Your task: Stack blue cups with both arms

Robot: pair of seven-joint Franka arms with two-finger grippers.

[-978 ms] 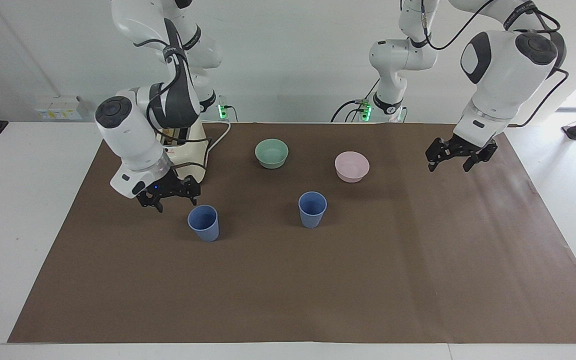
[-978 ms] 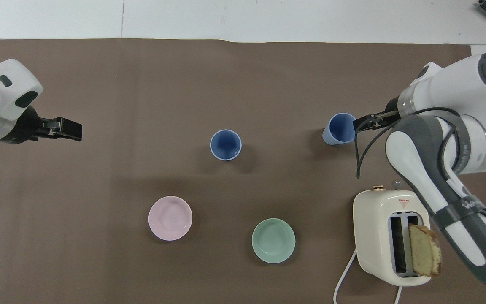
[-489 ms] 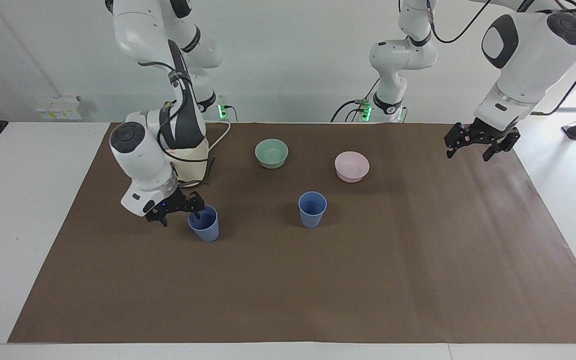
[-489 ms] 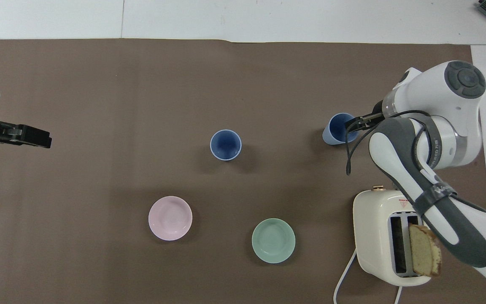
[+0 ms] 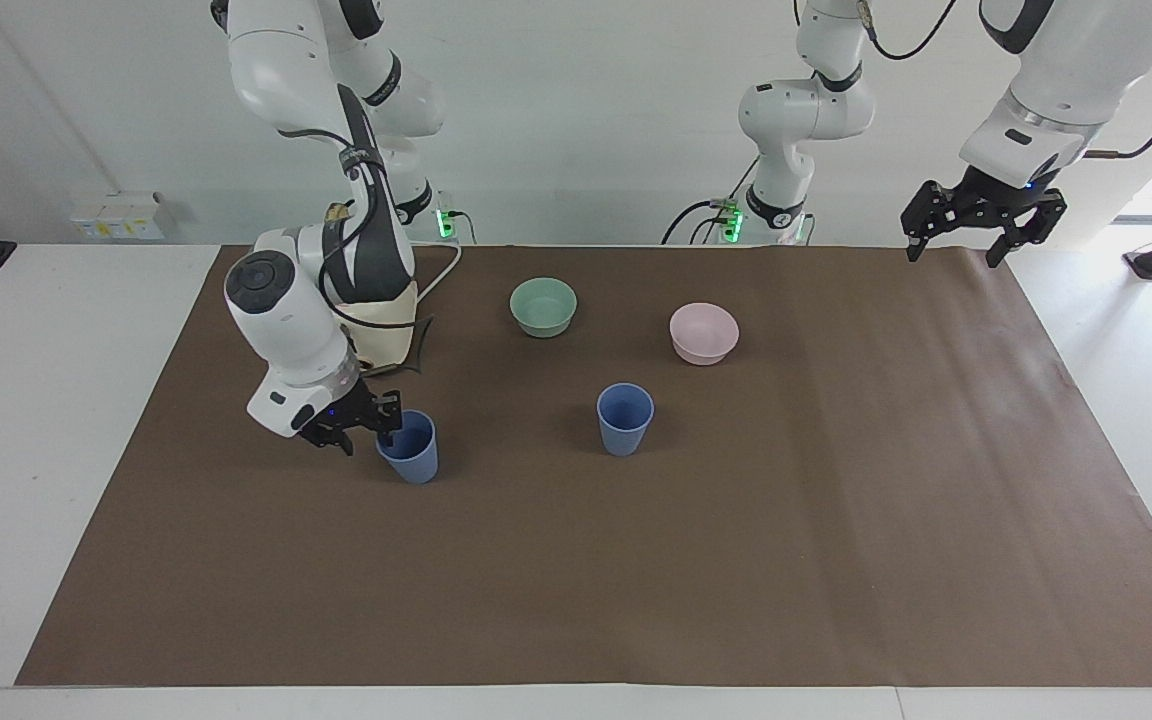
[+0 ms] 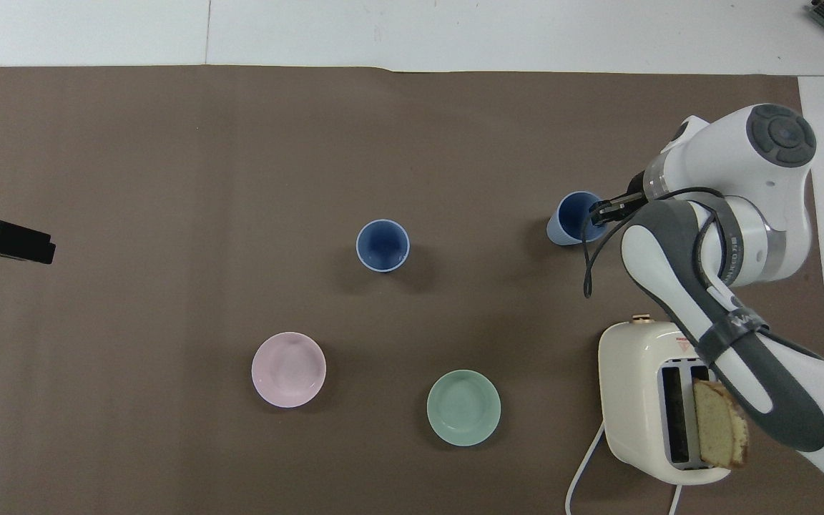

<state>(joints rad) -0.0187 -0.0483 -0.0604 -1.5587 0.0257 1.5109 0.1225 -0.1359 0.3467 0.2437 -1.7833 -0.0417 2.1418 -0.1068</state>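
The right gripper (image 5: 361,425) is down at the rim of one cup (image 5: 410,447), open, one finger seemingly inside the mouth and the other outside the wall, so the wall lies between them; whether they touch it I cannot tell. The cup stands upright. The second cup (image 5: 625,419) stands well apart toward the left arm's end. The left gripper (image 5: 983,222) waits high over the mat's edge, open and empty.

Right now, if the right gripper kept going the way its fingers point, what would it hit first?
The right gripper already sits at the rim of the blue cup, one finger seemingly inside. Pushing on, it would probably meet the cup's wall or bottom first; depth is unclear.
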